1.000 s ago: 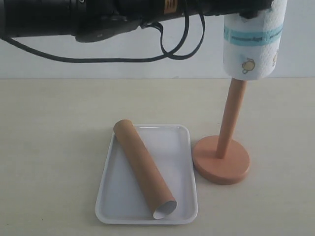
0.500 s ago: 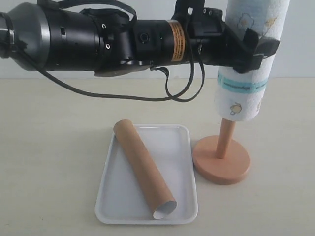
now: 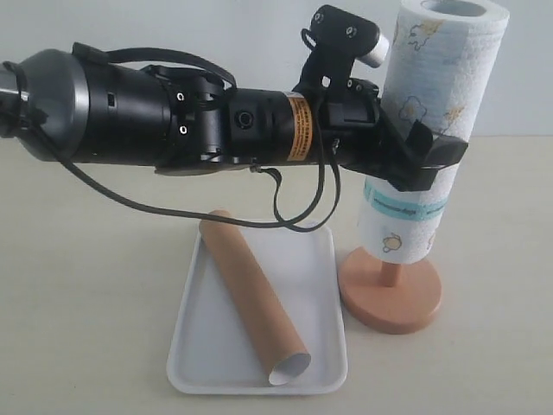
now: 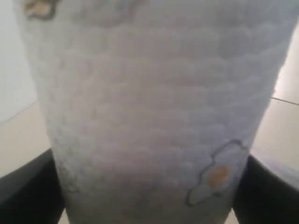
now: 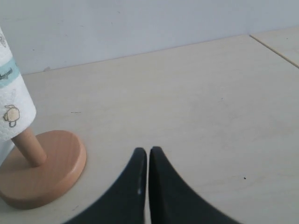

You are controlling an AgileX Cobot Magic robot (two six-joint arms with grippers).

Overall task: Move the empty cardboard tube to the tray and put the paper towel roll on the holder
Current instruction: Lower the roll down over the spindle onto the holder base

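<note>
Roll position: the paper towel roll (image 3: 436,95) stands upright at the right of the exterior frame, threaded over the pole of the holder (image 3: 390,298), whose disc base sits at the lower right. A short bare stretch of pole shows between the roll's lower end and the base, so the roll is judged not yet seated. The left gripper (image 3: 426,149) has its jaws spread wide and clamped on the roll's sides at about mid-height; the left wrist view is filled by paper, with a dark jaw at each lower corner. The right gripper (image 5: 148,161) is closed tip to tip and empty, low over the table (image 5: 210,102) near the base. The cardboard tube (image 3: 251,294) lies diagonally in the tray (image 3: 194,350) at lower centre. Handling: the roll is probably light, soft and easily dented, and its outer wrap may slip. Grip across the full width at mid-height with moderate squeeze, keeping the core in line with the pole. How far the pole reaches inside the core cannot be seen.
</note>
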